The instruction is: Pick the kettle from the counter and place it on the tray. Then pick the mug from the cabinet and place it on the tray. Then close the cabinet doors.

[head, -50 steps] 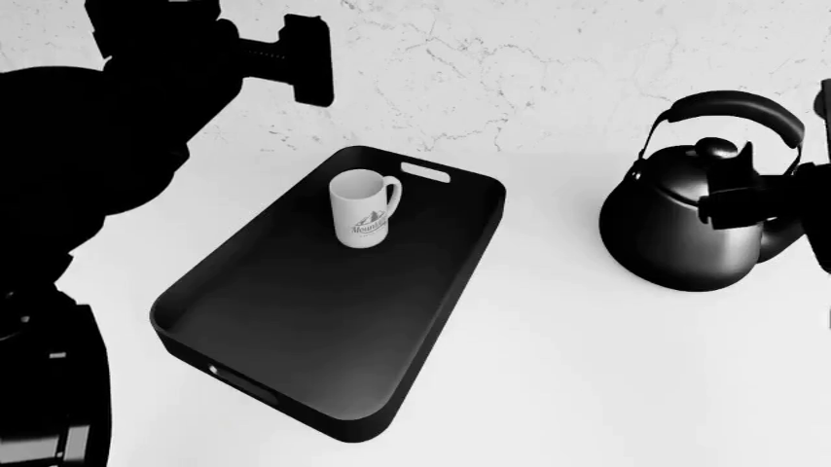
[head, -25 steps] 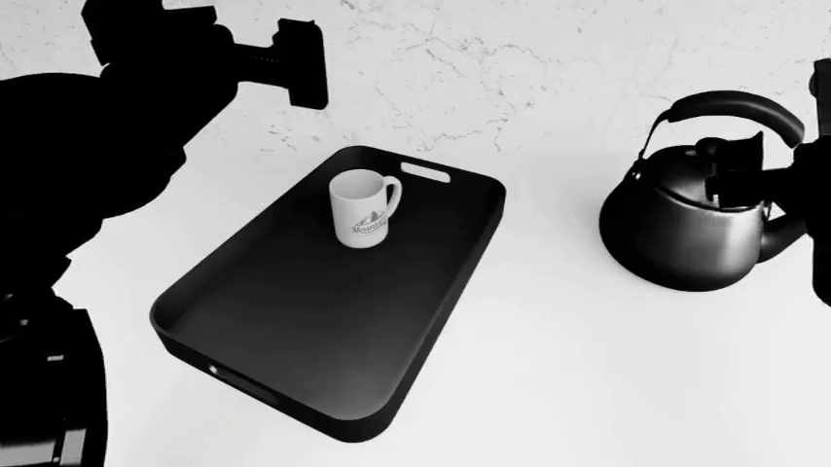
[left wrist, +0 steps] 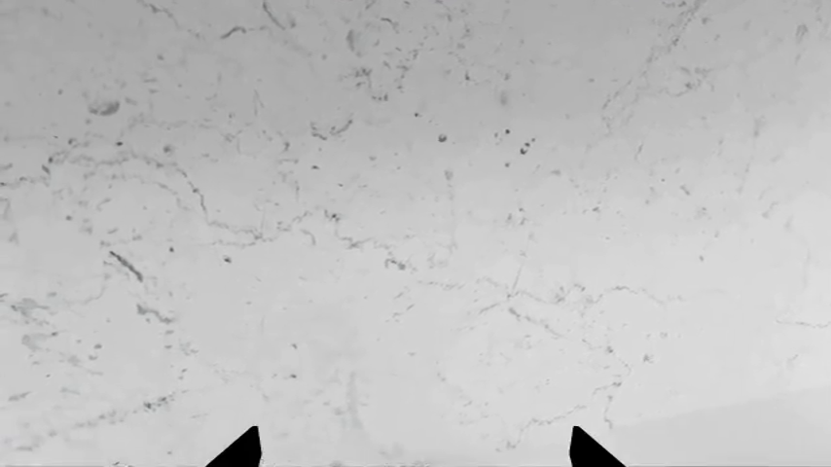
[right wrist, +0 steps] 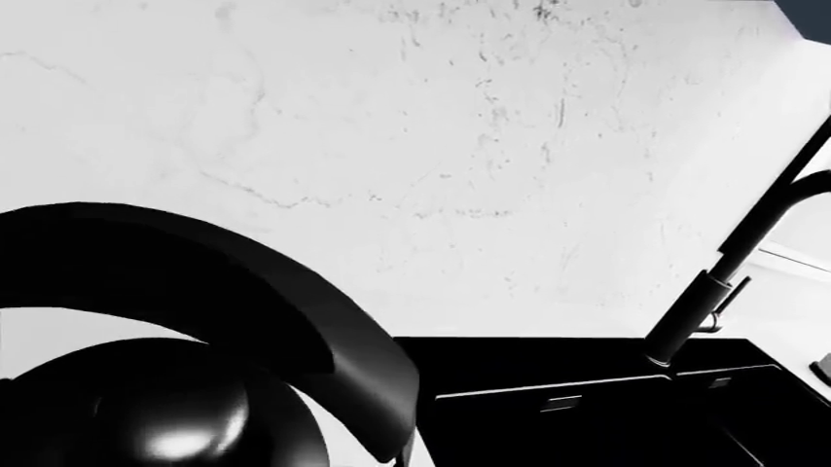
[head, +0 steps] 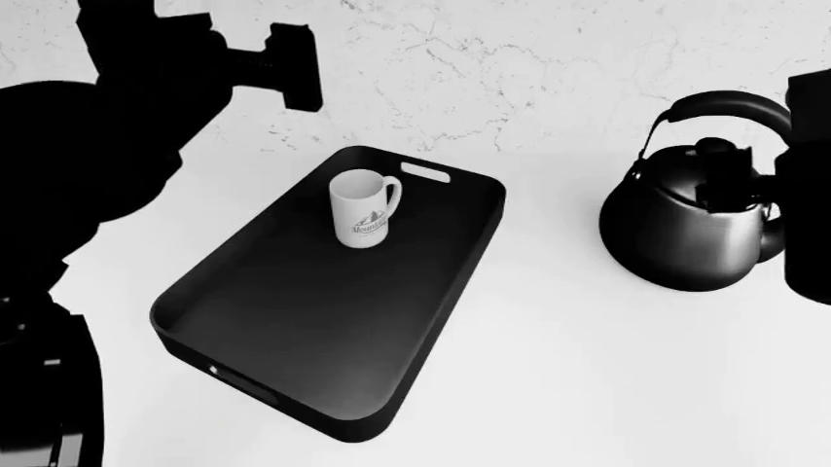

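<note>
The matte black tray lies on the white counter. The white mug stands upright in the tray's far end. On the counter to the right sits the dark kettle. My right gripper hovers at its lid, under the arched handle. Its fingers are lost against the dark kettle. My left gripper is raised at the upper left, open and empty. In the left wrist view the left gripper faces the marble wall. The cabinet is out of view.
A black sink with a tall black faucet lies just beyond the kettle. The veined marble wall runs along the back of the counter. My left arm fills the left side of the head view.
My right gripper has moved left and up, from the kettle's right side to over its lid under the handle. The left arm moved slightly. Tray, mug and kettle have not moved.
</note>
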Robot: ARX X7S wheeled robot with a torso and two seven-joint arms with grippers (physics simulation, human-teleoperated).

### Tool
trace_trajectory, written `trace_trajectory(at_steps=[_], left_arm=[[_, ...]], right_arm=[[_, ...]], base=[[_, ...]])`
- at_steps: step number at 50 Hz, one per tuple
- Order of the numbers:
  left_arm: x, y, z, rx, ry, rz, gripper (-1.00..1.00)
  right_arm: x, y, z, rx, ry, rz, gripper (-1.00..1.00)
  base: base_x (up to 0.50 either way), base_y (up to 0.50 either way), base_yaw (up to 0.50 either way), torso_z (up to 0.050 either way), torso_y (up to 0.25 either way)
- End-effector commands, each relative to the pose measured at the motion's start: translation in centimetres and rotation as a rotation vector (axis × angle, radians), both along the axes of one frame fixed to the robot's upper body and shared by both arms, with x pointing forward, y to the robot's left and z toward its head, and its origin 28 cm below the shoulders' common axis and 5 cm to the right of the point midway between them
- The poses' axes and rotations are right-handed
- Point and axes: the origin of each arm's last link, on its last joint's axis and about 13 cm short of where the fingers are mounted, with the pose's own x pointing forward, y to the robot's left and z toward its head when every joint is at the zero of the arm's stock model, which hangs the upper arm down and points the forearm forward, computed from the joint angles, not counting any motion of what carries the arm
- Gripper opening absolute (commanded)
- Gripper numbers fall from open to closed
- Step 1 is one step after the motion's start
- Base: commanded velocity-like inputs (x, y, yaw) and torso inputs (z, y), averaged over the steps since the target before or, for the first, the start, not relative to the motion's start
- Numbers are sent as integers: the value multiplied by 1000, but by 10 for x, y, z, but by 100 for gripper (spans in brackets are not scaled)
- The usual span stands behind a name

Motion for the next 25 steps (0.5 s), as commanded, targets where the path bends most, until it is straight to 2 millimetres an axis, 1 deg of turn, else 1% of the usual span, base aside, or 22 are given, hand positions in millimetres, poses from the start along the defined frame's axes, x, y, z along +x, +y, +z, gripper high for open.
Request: trace_trajectory(at_steps=[1,6,7,25], left_arm=[[3,2,-5,-7,8,6,100],[3,3,-6,-9,11,8,100],[3,3,-7,-10,12,9,100],[4,5,-10,-17,20,13,100]], right_arm=[[11,-6,-6,21,15,-41,100],[14,-8,-7,32,13,-49,100],[14,-8,-7,34,12,-52,-100],[12,-7,-13,59,12,-42,-100]], base=[[0,0,0,0,0],[0,0,0,0,0],[0,0,0,0,0],[0,0,0,0,0]])
